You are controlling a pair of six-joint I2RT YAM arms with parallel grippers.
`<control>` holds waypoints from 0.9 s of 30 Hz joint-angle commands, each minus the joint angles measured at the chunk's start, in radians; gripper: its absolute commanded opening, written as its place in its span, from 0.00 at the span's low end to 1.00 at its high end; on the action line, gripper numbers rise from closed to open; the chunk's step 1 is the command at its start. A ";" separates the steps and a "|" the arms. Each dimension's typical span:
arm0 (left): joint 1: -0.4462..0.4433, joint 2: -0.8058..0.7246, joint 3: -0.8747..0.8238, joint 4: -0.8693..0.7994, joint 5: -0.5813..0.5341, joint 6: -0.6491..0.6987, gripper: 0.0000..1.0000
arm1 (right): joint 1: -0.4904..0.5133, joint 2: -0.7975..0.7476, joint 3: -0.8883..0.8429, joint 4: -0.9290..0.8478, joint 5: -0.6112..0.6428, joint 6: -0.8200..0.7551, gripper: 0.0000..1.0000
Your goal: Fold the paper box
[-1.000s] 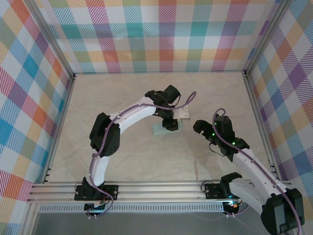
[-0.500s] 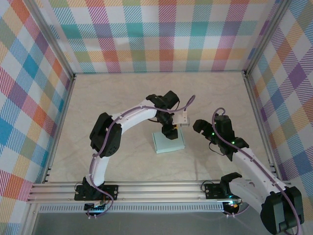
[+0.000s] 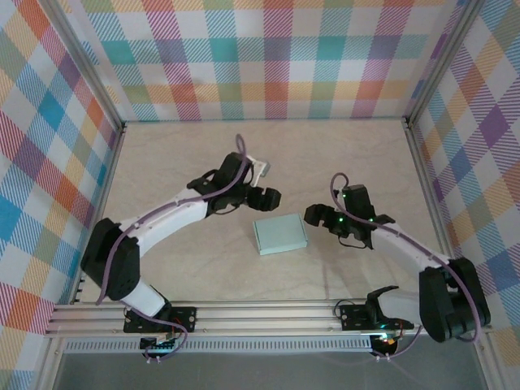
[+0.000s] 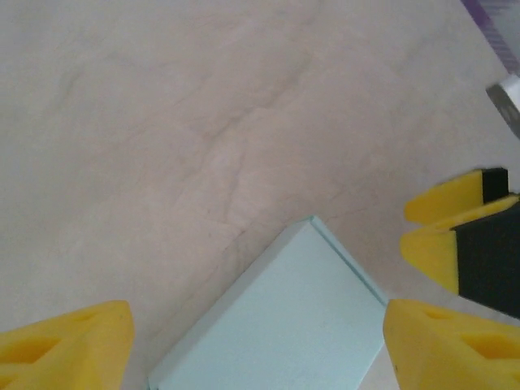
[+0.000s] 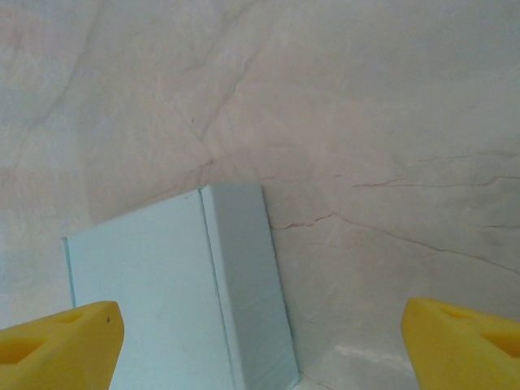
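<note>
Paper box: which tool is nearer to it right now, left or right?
Right, judged from above. The right tool sits open just off the far right corner of the paper box; the left tool, also open, is farther off beyond its far edge.

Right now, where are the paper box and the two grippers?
paper box (image 3: 280, 236), top view, middle of its top face.
left gripper (image 3: 271, 198), top view, between its open fingertips.
right gripper (image 3: 312, 216), top view, between its open fingertips.
</note>
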 commanded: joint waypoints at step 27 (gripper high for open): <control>0.041 0.350 0.098 0.090 0.007 -0.489 0.51 | 0.033 0.361 0.176 0.264 -0.170 0.094 0.59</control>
